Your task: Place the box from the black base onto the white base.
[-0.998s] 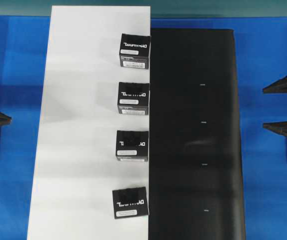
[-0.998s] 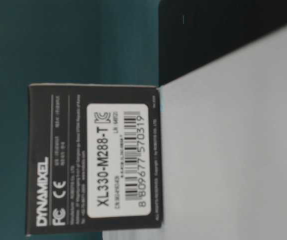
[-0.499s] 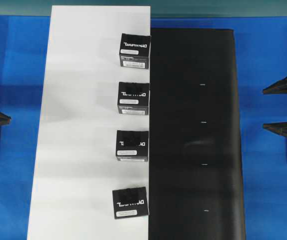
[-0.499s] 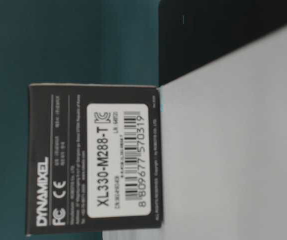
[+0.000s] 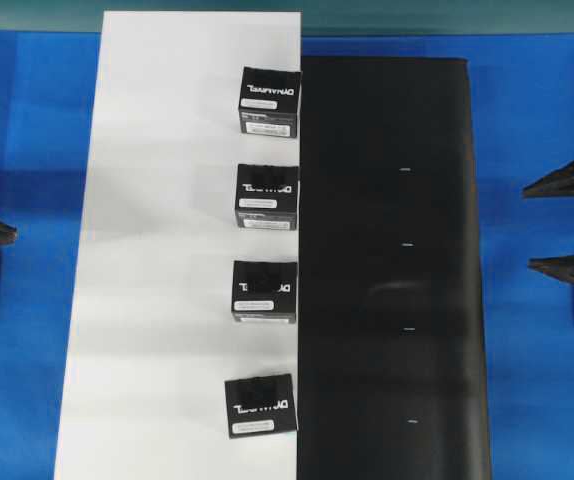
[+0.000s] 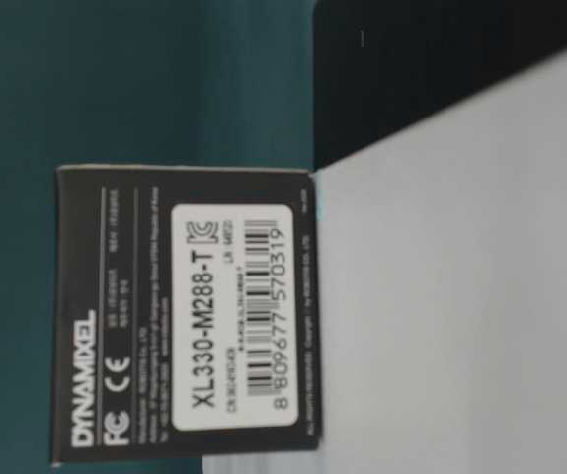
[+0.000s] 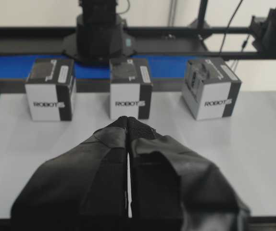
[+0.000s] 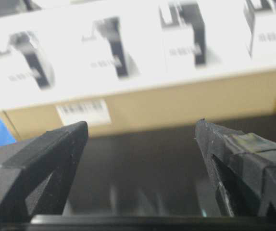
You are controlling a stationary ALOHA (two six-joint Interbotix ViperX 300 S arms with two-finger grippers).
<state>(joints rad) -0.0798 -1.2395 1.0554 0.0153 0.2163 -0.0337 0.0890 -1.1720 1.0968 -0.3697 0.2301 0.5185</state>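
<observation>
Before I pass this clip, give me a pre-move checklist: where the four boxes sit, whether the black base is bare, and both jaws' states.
1. All four boxes on the white base: ok.
2. Black base bare of boxes: ok.
3. Left gripper jaws closed, holding nothing: ok.
4. Right gripper jaws apart, holding nothing: ok.
5. Both arms parked at the table's sides, off the bases: ok.
6. Boxes fully clear of the seam between bases: cannot tell.
</observation>
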